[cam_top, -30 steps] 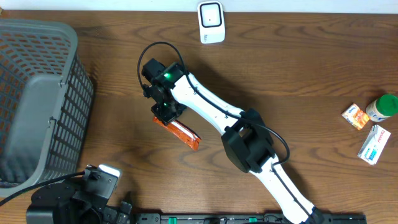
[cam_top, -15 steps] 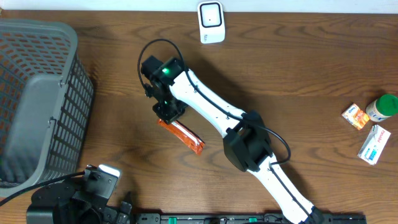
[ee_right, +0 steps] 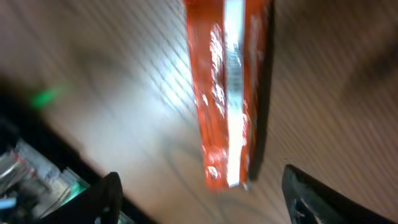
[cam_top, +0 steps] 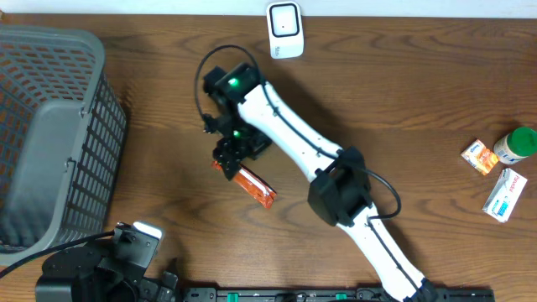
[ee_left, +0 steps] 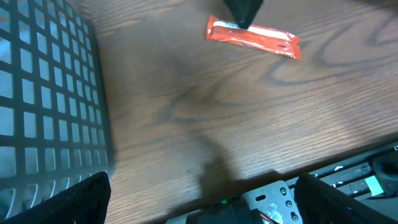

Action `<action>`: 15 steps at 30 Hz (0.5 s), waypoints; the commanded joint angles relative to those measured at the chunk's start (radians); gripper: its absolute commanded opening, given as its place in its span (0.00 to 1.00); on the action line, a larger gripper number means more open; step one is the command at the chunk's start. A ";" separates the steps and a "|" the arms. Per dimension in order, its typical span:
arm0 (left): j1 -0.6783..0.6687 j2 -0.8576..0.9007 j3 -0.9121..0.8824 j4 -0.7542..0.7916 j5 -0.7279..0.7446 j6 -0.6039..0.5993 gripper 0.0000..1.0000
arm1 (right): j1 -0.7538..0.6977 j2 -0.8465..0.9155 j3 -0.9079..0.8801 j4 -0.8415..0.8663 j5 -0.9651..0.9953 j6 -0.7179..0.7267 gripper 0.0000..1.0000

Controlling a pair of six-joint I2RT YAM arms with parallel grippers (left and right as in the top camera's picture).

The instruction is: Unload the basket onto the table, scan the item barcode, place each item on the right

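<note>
Brown wood-grain counter point(cam_top: 403, 75) fills the whole scene. A big grey plastic lattice basket point(cam_top: 96, 159) takes up its left end. The white-and-black right arm point(cam_top: 285, 134) reaches diagonally from the near edge to the middle of the counter, and the black left arm point(cam_top: 92, 268) sits low at the near-left corner beside the basket. A white boxy barcode scanner point(cam_top: 284, 29) stands at the far edge, beyond the right arm's wrist.

The flat orange foil snack packet point(cam_top: 254, 186) lies on the bare wood near the middle. From above, its long axis runs from upper left down to lower right. The right jaws hang directly over its upper-left end. In the right wrist view the two dark fingers point(ee_right: 106, 199) are spread wide to either side of the packet point(ee_right: 227, 93), and neither seems to touch it. The left jaws are spread too, with nothing between them, and from there the packet point(ee_left: 252, 38) lies well ahead across open wood.

So the right arm is much the nearer. I'd say any fresh grip would have to close across the packet's narrow width.

Off at the right end lie a white-and-blue carton point(cam_top: 503, 195), a green-capped bottle point(cam_top: 518, 144) and a small orange-and-white box point(cam_top: 480, 157).
</note>
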 commanded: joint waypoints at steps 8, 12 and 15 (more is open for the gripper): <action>-0.003 -0.003 0.006 -0.003 -0.003 0.006 0.95 | -0.177 -0.003 -0.121 -0.002 -0.294 -0.348 0.79; -0.003 -0.003 0.006 -0.002 -0.003 0.006 0.95 | -0.184 -0.003 -0.251 0.058 -0.312 -0.359 0.75; -0.003 -0.003 0.006 -0.002 -0.003 0.006 0.95 | -0.160 -0.003 -0.346 0.130 -0.317 -0.331 0.73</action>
